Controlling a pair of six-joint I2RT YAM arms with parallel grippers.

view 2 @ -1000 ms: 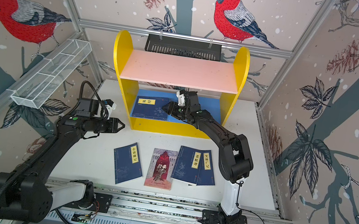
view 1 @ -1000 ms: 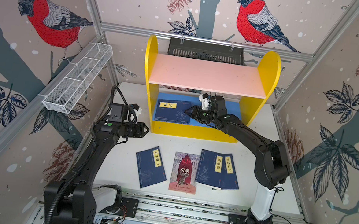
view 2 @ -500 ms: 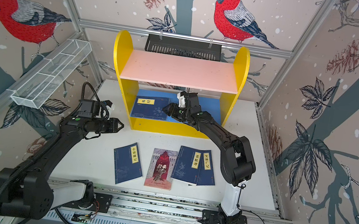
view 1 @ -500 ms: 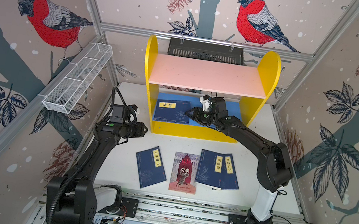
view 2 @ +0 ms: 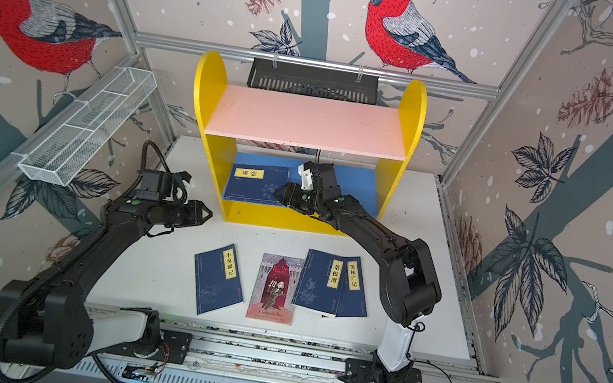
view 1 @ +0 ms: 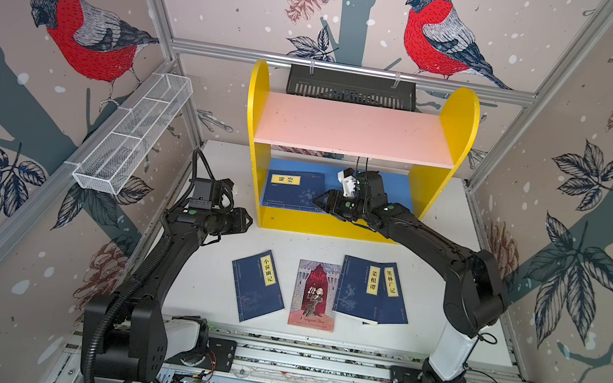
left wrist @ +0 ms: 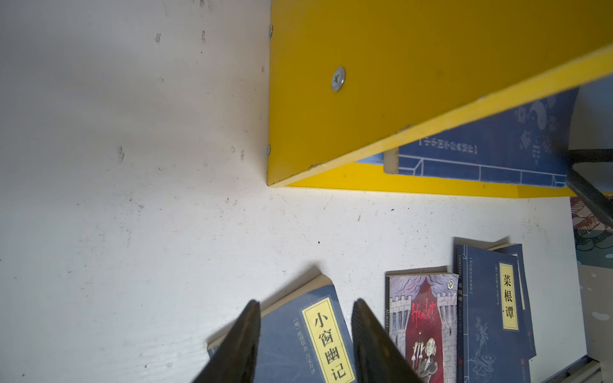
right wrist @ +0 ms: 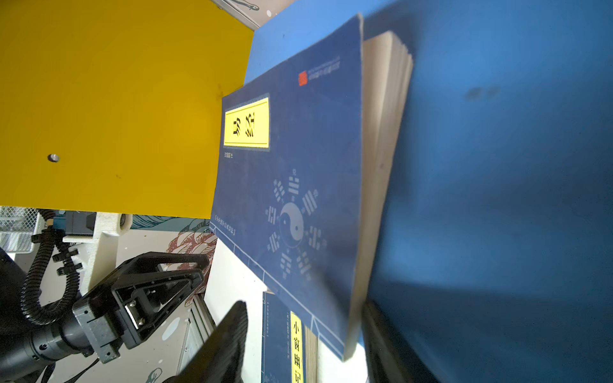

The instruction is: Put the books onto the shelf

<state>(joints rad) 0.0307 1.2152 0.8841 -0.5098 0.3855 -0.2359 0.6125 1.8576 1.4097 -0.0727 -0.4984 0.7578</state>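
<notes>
The shelf [view 1: 357, 129] stands at the back of the table. One navy book [view 1: 293, 190] lies flat on its blue lower board [view 1: 402, 185]. My right gripper [view 1: 319, 203] is open at that book's near right corner [right wrist: 345, 348], with nothing pinched. On the table lie a navy book [view 1: 257, 285], the Hamlet book [view 1: 315, 295] and two overlapping navy books [view 1: 356, 289]. My left gripper [view 1: 247, 221] hovers open and empty beside the shelf's front left corner. In the left wrist view that gripper [left wrist: 305, 301] frames the single navy book [left wrist: 298, 338] from above it.
A white wire-mesh tray [view 1: 132, 138] hangs on the left wall. A black slotted basket [view 1: 351, 88] hangs on the rear rail behind the shelf. The arms' metal rail [view 1: 309, 364] runs along the table's front edge. Bare white table [view 1: 452, 267] shows right of the shelf.
My right gripper has edged slightly back toward me at the book's corner. The left gripper has stayed almost where it was.
</notes>
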